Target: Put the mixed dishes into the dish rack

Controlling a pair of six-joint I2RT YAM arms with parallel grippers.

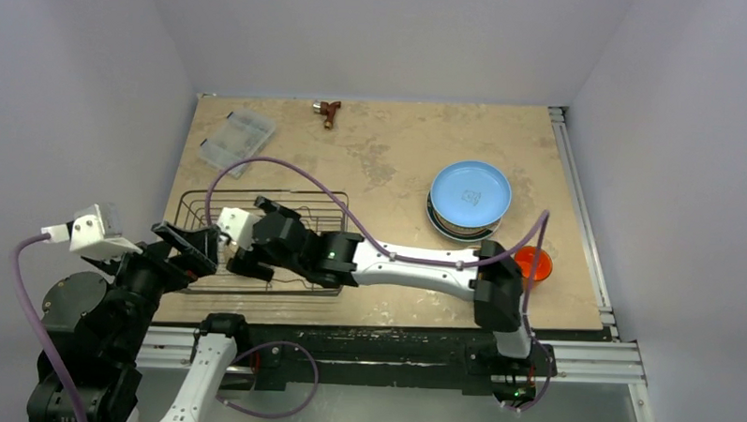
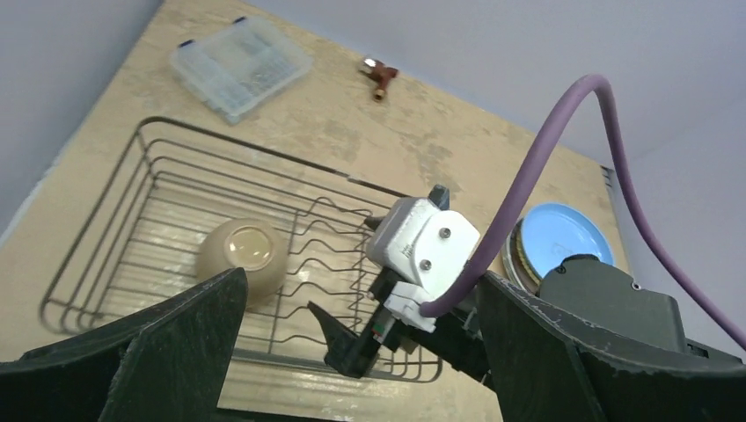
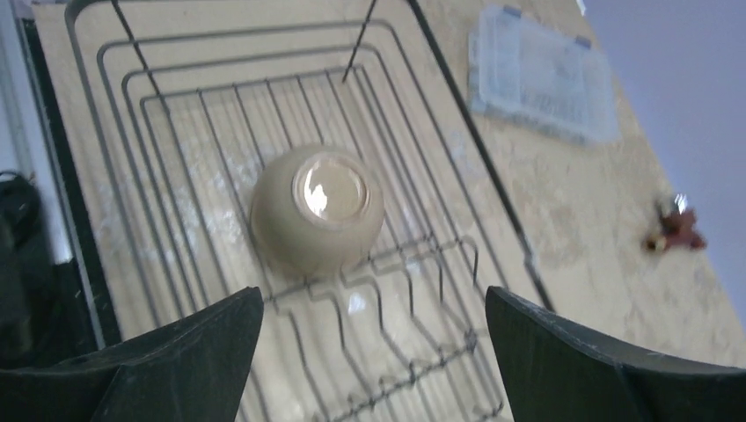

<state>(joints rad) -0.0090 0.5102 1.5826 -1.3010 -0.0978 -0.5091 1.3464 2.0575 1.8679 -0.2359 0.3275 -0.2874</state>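
Pale lilac walls on three sides; beige mottled table [image 1: 390,155].

Dish rack [image 1: 258,192]: black wire, low sides, standing by the near-left corner of the table with its long side along the near edge. A row of wavy upright dividers fills its right part.

Small bowl [image 3: 317,211]: off-white, upside down with its foot ring upward, inside the rack on the open wire floor and just beside the first wavy divider.

Light blue plate [image 1: 471,194]: toward the right edge at mid-depth, on top of a stack. Lower plates [image 1: 441,226] show only as a dark rim at the near side.

Orange mug [image 1: 533,263]: near the near-right corner, partly hidden by the right arm's elbow.

Clear compartment box [image 1: 237,139]: far-left corner area, beyond the rack and apart from it.

Small brown tool [image 1: 328,111]: at the far edge, near its middle.

Right gripper [image 3: 374,299]: arm reaching across the near edge to the rack, jaws spread wide above the bowl, clear of it and holding nothing.

Left gripper [image 2: 361,277]: at the rack's near-left end, facing the right gripper, jaws fully apart, nothing between them.
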